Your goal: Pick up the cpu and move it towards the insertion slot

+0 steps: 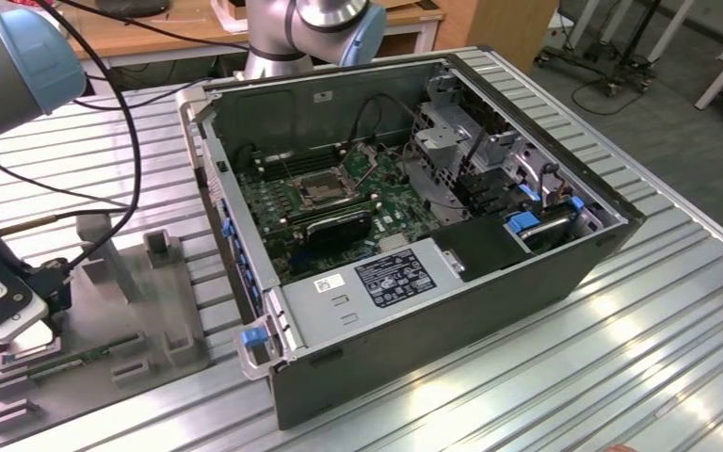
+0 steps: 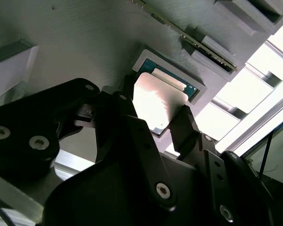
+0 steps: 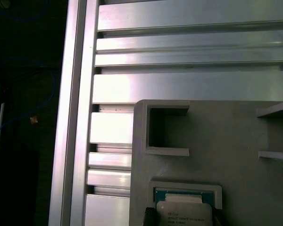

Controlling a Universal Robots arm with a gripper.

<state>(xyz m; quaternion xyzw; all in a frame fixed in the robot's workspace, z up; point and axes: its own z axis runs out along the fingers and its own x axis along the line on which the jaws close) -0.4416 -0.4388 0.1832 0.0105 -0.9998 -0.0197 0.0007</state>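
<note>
The cpu, a pale silver square with a thin rim, lies in the square recess of the grey plastic tray; the first wrist view shows the cpu there too. My gripper is down over it, and its black fingers sit against two opposite edges of the chip with no gap showing. At the exterior view's left, the gripper hangs low over the tray. The insertion slot, a silver-framed socket, sits on the green board inside the open computer case.
A narrow green circuit strip lies in the tray beside the gripper. Raised grey blocks stand on the tray. The case's metal walls rise between tray and socket. Everything rests on a ribbed aluminium table.
</note>
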